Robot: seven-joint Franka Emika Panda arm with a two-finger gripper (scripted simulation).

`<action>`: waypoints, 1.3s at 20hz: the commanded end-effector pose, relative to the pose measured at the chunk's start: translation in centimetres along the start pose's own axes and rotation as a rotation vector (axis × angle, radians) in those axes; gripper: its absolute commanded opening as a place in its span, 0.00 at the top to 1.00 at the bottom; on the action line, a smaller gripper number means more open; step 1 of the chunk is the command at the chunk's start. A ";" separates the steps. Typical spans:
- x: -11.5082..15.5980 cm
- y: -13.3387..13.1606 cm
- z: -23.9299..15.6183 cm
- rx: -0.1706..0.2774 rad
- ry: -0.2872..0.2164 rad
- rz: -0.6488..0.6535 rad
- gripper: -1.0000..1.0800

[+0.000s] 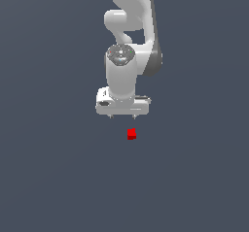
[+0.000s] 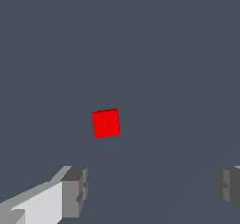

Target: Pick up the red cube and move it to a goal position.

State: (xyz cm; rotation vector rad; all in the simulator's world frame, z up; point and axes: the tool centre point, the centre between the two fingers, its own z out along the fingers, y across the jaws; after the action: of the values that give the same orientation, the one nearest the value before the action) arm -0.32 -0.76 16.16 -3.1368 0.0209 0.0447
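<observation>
Two grey fingertips (image 2: 75,190) frame the wrist view, spread wide with nothing between them, so the gripper (image 1: 122,115) is released and empty. Beyond them the red cube (image 2: 106,123) lies on the plain dark floor (image 2: 178,54), apart from both fingers and not yet between them. In the exterior view the cube (image 1: 131,134) sits just below the white hand, unheld. No goal marker shows. Everything remains, I judge: lining up, descending, closing, lifting, carrying.
</observation>
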 end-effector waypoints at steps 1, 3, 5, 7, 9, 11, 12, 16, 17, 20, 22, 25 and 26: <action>0.0 0.0 0.0 0.000 0.000 0.000 0.04; 0.0 0.0 0.1 0.000 0.000 -0.001 0.04; 0.0 -0.1 0.5 0.000 0.001 -0.005 0.04; 0.1 -0.3 1.1 0.000 0.002 -0.010 0.04; 0.1 -0.6 2.0 0.000 0.004 -0.018 0.04; 0.2 -0.9 3.1 -0.001 0.006 -0.029 0.04; 0.3 -1.1 3.8 -0.001 0.008 -0.035 0.04; 0.6 -2.1 6.9 -0.002 0.014 -0.064 0.04; 0.6 -2.3 7.8 -0.002 0.016 -0.072 0.04; 0.9 -3.0 10.2 -0.003 0.020 -0.094 0.04; 1.0 -3.4 11.5 -0.004 0.023 -0.105 0.04; 1.2 -3.9 13.0 -0.004 0.026 -0.119 0.04; 1.3 -4.0 13.3 -0.005 0.027 -0.123 0.04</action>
State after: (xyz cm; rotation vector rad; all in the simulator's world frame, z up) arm 0.51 3.08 3.45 -3.1357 -0.1616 0.0075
